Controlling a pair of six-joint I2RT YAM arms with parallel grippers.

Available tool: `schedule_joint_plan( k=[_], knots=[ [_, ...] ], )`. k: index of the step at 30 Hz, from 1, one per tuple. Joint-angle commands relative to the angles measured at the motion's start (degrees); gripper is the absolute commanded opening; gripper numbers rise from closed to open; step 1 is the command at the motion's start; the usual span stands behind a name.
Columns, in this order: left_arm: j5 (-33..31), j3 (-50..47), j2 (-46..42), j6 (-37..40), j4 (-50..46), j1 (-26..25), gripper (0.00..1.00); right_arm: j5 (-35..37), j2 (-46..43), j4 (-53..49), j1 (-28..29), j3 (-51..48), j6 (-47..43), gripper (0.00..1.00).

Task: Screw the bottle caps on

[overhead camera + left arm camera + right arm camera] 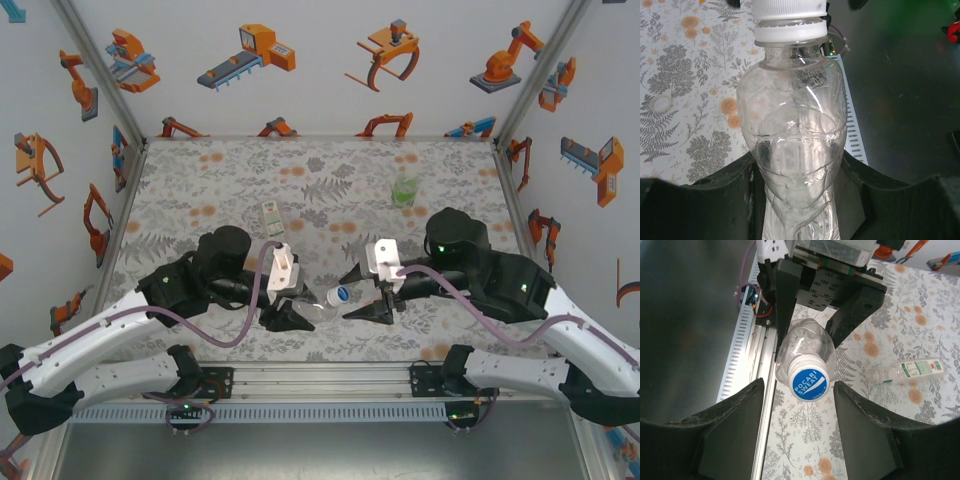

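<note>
The left fingers (700,210) clamp the plain bottle (790,130) low on its body, holding it level over the near tabletop (200,180), neck pointing right. Its blue-topped cap (810,384) sits between the spread right fingers (735,430). If they close off-centre, I reckon the cap cross-threads or the bottle slips round.

The cap (789,15) of the plain bottle (792,130) is cropped above; its base seems hidden.
</note>
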Motion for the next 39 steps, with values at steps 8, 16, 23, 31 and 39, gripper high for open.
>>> schedule_joint_plan(
  k=[8, 16, 23, 31, 39],
  knots=[
    [2.0, 0.2, 0.3, -0.9, 1.6, -0.4, 0.0, -0.9, -0.8, 1.7, 0.3, 0.1, -1.4, 0.42],
    [1.6, 0.2, 0.3, -1.1, 1.4, -0.4, 0.0, -1.5, 0.0, 2.3, 0.2, -0.7, 5.6, 0.1],
    [-7.2, -0.7, 1.1, -1.1, 1.3, -0.4, 0.0, 11.6, -2.0, 9.8, 0.4, -7.0, 39.1, 0.0],
    [-13.6, -0.6, 2.5, -0.7, 0.5, -0.4, 0.0, 25.6, 1.1, 4.4, 0.4, -7.7, 83.9, 0.0],
    [-13.9, -0.7, 2.7, -1.1, 0.7, -0.5, 0.0, 30.7, 3.3, -1.2, 0.4, -7.3, 98.8, 0.01]
  ],
)
